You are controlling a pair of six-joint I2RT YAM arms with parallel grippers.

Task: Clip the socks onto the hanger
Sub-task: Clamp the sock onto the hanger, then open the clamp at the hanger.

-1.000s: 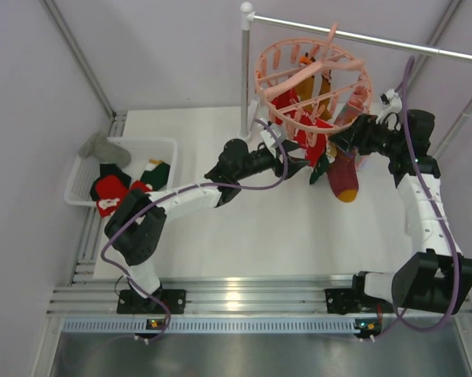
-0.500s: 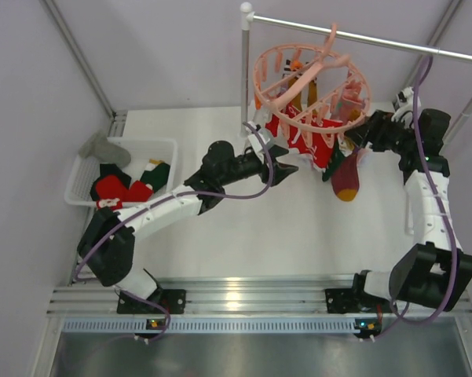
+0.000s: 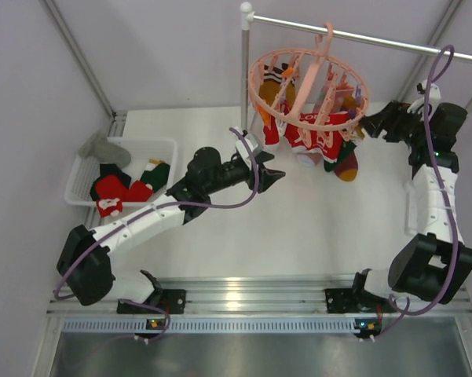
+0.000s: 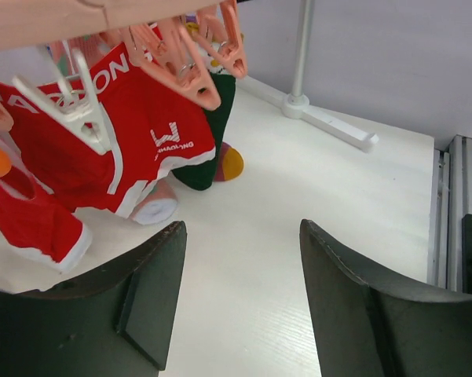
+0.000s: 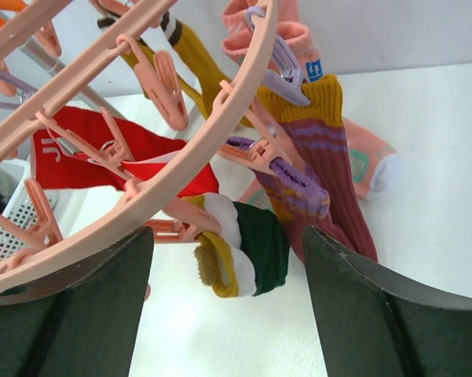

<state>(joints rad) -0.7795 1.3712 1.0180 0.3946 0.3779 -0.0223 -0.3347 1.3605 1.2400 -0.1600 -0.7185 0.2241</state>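
Hanger [image 5: 181, 166] partly hides clipped socks [image 4: 78, 157], perhaps six.

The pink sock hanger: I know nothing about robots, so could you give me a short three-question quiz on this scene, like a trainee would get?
1. True or false: the left gripper is open and holds nothing.
2. Fill in the blank: the hanger hangs by its hook from the grey metal ____.
3. The socks not yet hung lie in: A) the white basket; B) the left gripper; C) the hanger's ring.

Key:
1. True.
2. rail.
3. A.
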